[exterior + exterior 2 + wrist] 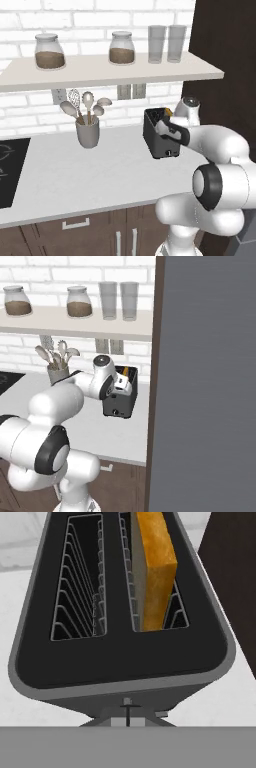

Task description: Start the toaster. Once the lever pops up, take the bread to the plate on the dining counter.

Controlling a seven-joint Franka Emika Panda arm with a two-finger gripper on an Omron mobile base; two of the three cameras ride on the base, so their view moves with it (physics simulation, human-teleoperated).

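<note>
Hand view is looking straight down onto the toaster (pixel 120 657), whose right slot is carrying the bread (pixel 154 567), standing on edge and protruding above the rim, while the left slot is sitting vacant. At the lower edge of that view the lever (pixel 128 708) on the toaster's front end is showing directly ahead of the claw, whose fingertips are drawn fully together with nothing visible between them. Left base view is showing the claw (pixel 165 128) poised at the near end of the toaster (pixel 161 134), which is standing on the white surface (pixel 75 175) well to the right of the grey utensil cup (pixel 88 132); right base view is confirming the hand (pixel 119 384) over the same end. Judgement: the starting step is in hand, with the lever not yet pressed. The next move is calling for a straight downward push on the lever with the closed tips, kept centred so they are not slipping off.
</note>
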